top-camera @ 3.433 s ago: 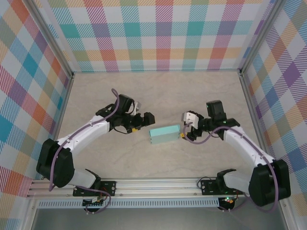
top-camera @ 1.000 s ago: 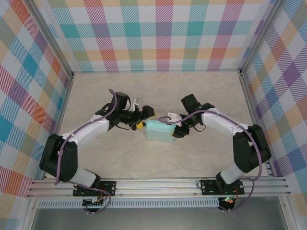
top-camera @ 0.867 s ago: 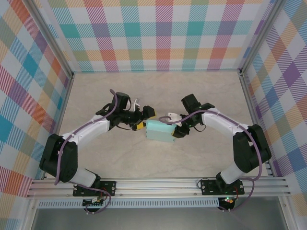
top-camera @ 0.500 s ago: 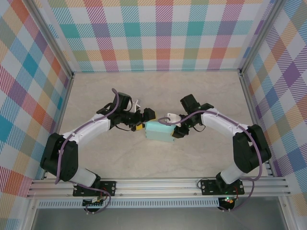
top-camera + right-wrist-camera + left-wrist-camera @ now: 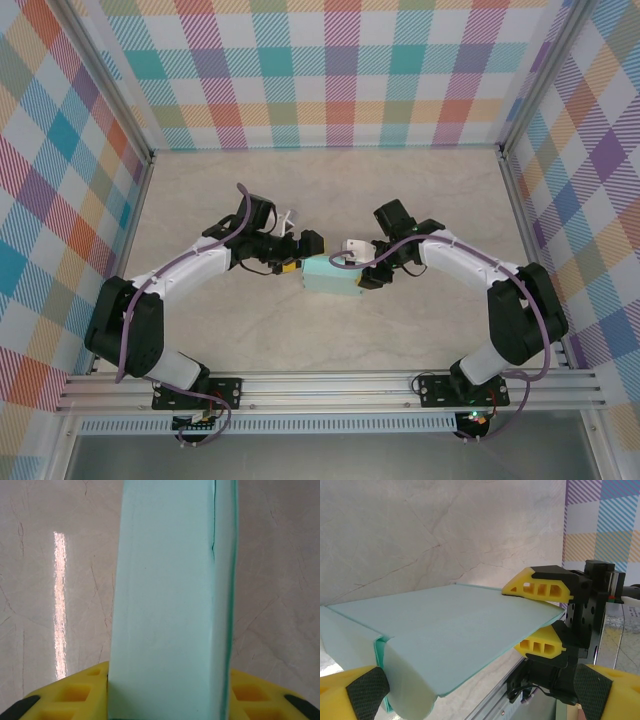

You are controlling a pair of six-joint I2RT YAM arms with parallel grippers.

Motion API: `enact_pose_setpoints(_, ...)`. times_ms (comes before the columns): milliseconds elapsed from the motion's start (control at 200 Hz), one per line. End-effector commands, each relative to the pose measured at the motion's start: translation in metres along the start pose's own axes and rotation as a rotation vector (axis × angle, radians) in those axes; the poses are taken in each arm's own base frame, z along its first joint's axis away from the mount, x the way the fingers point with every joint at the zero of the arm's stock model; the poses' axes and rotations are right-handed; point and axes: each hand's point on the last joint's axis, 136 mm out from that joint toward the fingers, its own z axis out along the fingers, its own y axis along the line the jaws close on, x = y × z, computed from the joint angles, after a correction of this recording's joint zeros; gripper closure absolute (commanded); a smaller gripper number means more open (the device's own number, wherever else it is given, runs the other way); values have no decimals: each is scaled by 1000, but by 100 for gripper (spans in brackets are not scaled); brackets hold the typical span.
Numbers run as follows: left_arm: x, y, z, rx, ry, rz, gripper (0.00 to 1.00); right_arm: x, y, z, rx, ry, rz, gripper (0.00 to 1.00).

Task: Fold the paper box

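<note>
The paper box (image 5: pixel 328 277) is a closed pale mint rectangular box at the middle of the table. My right gripper (image 5: pixel 362 264) is shut on its right end. In the right wrist view the box (image 5: pixel 170 605) stands upright between the yellow fingers (image 5: pixel 75 695) of the right gripper (image 5: pixel 167 702). My left gripper (image 5: pixel 300 254) stands open at the box's left end. In the left wrist view only the box's near end reaches between the spread tips of the left gripper (image 5: pixel 480 695), close to the left tip. The right gripper's yellow fingers (image 5: pixel 540 586) clamp the far end.
The beige marbled table (image 5: pixel 330 190) is enclosed by chequered walls (image 5: pixel 340 70) at the back and both sides. An aluminium rail (image 5: pixel 330 385) with both arm bases runs along the near edge.
A few seconds ago the box lay flat between two separated grippers; now the right gripper holds it and the left is at its end. Over the last second almost nothing has moved.
</note>
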Motion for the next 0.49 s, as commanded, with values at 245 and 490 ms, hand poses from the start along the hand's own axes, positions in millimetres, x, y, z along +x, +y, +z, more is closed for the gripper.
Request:
enact_pose_setpoints(245,-7,-9,0,69,-11,-56,0,31,17,23,-77,125,-9,64)
enact_pose_setpoints(490,-2,-15,-7,72,1,-46,0,32,18,25,-88,130,-1,64)
